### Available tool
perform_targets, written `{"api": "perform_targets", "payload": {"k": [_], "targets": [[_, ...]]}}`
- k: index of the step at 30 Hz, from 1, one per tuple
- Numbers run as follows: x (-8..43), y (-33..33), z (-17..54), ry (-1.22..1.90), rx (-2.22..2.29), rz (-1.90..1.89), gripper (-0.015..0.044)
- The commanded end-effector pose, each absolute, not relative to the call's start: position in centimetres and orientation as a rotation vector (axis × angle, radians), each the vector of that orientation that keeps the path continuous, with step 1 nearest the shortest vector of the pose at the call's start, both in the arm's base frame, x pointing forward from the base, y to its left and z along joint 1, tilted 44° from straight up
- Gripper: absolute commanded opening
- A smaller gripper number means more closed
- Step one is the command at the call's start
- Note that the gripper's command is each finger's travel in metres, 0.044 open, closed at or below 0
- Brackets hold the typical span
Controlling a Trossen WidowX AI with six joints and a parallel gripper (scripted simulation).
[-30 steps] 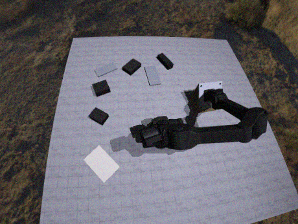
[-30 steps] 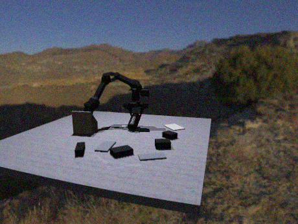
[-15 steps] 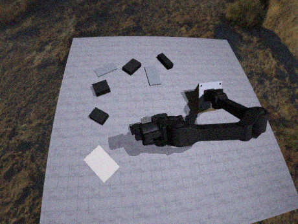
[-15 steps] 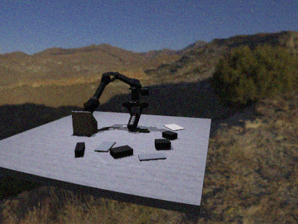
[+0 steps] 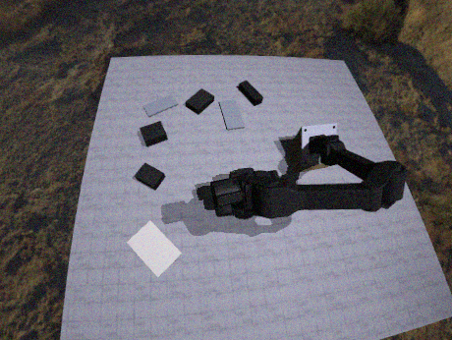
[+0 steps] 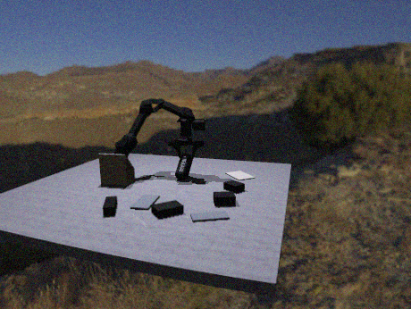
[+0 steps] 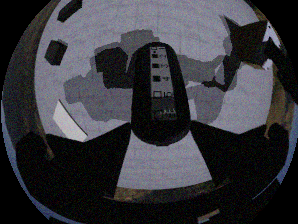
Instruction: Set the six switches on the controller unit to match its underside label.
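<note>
The dark grey controller unit [image 6: 182, 168] [image 7: 139, 95] stands steeply tilted below my gripper [image 6: 185, 155] [image 7: 161, 125], which is shut on its upper end. Whether its lower end touches the bench [image 5: 295, 295] [image 6: 241, 250] is unclear. Its underside faces the wrist camera. On the label [image 7: 163, 80], the squares beside 2, 3 and 4 look filled and the one beside 5 looks empty. The square for 1 is too foreshortened to read, and the one for 6 lies in shadow. The switches face away and are hidden.
Several dark blocks [image 5: 199, 100] [image 6: 167, 209] [image 7: 56, 52] and two flat grey plates [image 5: 231, 114] [image 6: 209, 217] lie on the bench. A white sheet [image 5: 154, 248] [image 6: 240, 175] [image 7: 69, 121] lies nearby. An upright panel [image 5: 319, 130] [image 6: 113, 170] stands near the arm's base.
</note>
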State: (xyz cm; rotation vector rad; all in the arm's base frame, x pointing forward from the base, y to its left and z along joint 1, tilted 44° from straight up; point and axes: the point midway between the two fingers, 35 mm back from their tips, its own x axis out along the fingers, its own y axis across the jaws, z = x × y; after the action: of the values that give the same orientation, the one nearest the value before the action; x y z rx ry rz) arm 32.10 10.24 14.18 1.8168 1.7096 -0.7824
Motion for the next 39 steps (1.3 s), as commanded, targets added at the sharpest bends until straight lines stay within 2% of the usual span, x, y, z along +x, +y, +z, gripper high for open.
{"api": "perform_targets", "payload": {"k": [1,39], "targets": [[32.1,9.6,14.0,1.701,1.816,-0.788,0.0336],[31.9,6.6,13.3,1.7,1.815,-0.79,0.0336]]}}
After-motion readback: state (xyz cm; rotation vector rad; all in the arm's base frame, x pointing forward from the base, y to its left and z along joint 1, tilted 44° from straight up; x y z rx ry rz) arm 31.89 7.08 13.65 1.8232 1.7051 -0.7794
